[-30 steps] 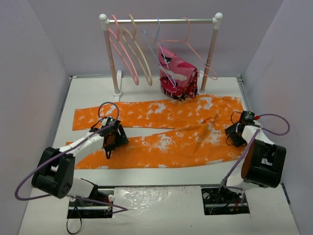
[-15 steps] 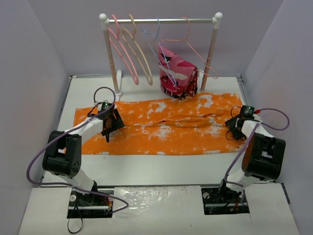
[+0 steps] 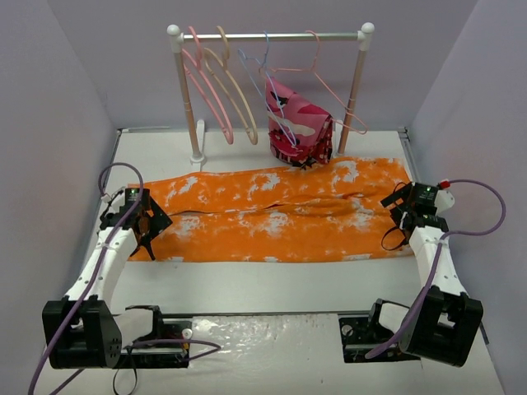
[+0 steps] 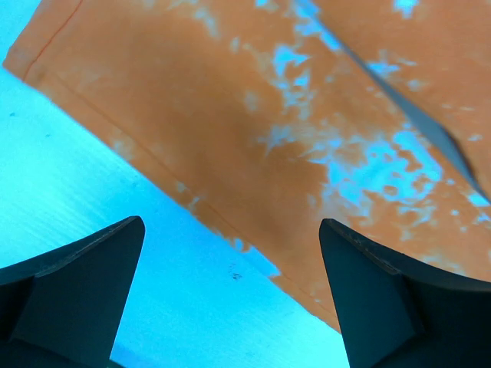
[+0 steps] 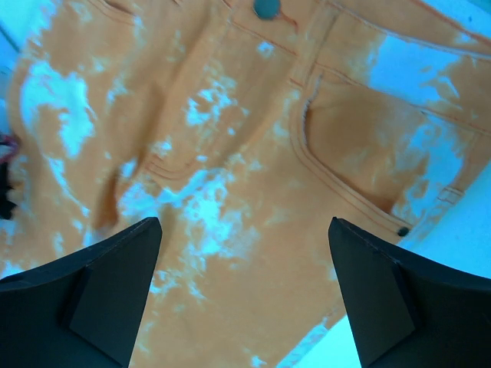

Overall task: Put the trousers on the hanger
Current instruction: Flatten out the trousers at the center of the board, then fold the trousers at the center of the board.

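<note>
White arms (image 3: 103, 263) with black joints (image 3: 78, 331) and purple cables (image 3: 473, 182).

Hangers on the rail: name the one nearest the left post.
The bright pink thick-rimmed hanger: it hangs right beside the left post, with the beige hanger, the light-blue hanger and a thin pink one further right.

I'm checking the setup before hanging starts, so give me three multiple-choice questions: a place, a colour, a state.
1. Where are the trousers? A hanging up; B flat on the table; C on the floor.
2. What colour is the garment on the rack? A green; B black; C pink-red camouflage.
3. The left hand is: A open; B shut on cloth; C out of view.
Answers: 1B, they lie spread before the rack; 2C, its print shows; 3A, its fingers stand apart over the hem.
</note>
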